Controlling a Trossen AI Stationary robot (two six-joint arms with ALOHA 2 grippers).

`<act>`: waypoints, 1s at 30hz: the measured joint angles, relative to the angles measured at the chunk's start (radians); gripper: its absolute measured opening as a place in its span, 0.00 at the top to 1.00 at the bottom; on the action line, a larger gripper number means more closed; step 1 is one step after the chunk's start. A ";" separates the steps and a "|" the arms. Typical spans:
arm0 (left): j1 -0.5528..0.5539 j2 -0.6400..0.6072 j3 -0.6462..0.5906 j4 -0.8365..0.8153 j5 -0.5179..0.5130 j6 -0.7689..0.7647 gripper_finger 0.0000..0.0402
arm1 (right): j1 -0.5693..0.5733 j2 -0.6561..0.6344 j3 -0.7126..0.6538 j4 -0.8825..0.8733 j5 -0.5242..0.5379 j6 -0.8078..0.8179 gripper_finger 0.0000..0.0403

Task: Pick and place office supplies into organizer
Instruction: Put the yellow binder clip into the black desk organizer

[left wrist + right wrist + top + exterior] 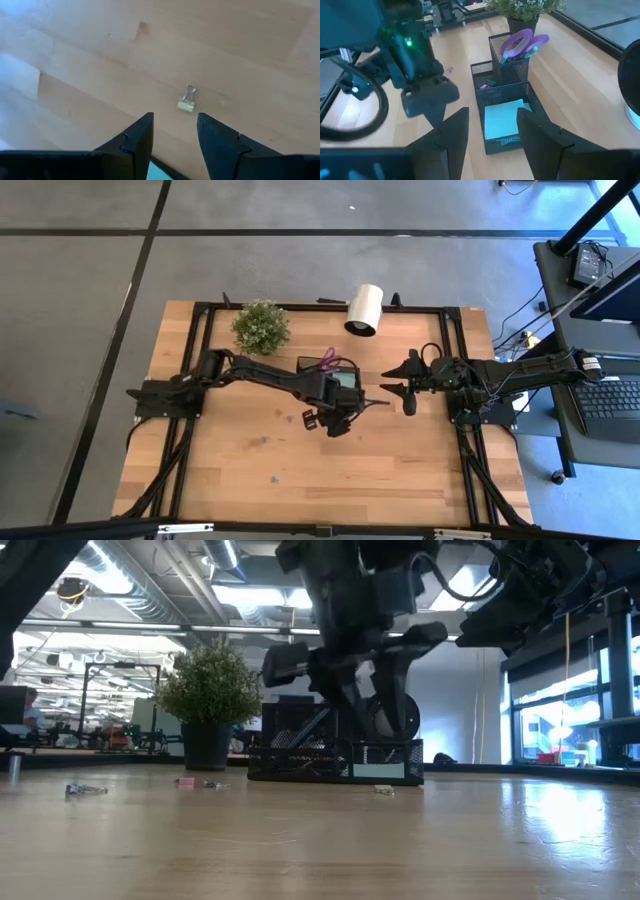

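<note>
- Left gripper [174,131]: fingers parted and empty, hovering above the wooden table [400,470]; a small pale binder clip [186,100] lies on the boards just ahead of the fingertips, untouched.
- Right gripper [490,131]: fingers spread with nothing between them, poised to the right of the black mesh organizer [506,100].
- Organizer contents: purple-handled scissors [522,41] upright in the taller cup; light green sticky-note pad [502,119] flat in the low tray nearest the right gripper.
- Potted plant [261,326] beyond the organizer.
</note>
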 joint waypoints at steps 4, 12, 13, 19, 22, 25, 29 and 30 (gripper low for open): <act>0.000 0.019 0.000 -0.001 0.007 0.010 0.64 | 0.000 0.000 0.000 -0.001 0.000 0.000 0.58; 0.000 0.066 0.000 0.031 0.018 0.022 0.64 | 0.000 0.000 0.000 -0.002 0.000 0.002 0.58; 0.000 0.072 0.001 0.035 0.017 0.025 0.64 | 0.000 0.000 0.000 -0.004 0.000 0.002 0.58; 0.000 0.100 0.000 0.027 -0.016 0.026 0.64 | 0.000 0.000 0.000 0.000 0.000 0.002 0.58; 0.000 0.105 0.003 0.029 -0.029 0.026 0.64 | 0.000 0.000 0.000 -0.001 0.000 0.002 0.58; 0.003 0.111 0.004 0.027 -0.026 0.024 0.64 | 0.000 0.000 0.000 -0.002 0.000 0.001 0.58; 0.004 0.113 0.005 0.018 -0.027 -0.013 0.64 | 0.000 0.000 0.000 -0.002 0.000 0.000 0.58; 0.004 0.113 0.005 0.014 -0.026 -0.020 0.64 | 0.000 0.000 0.000 -0.001 0.000 0.000 0.58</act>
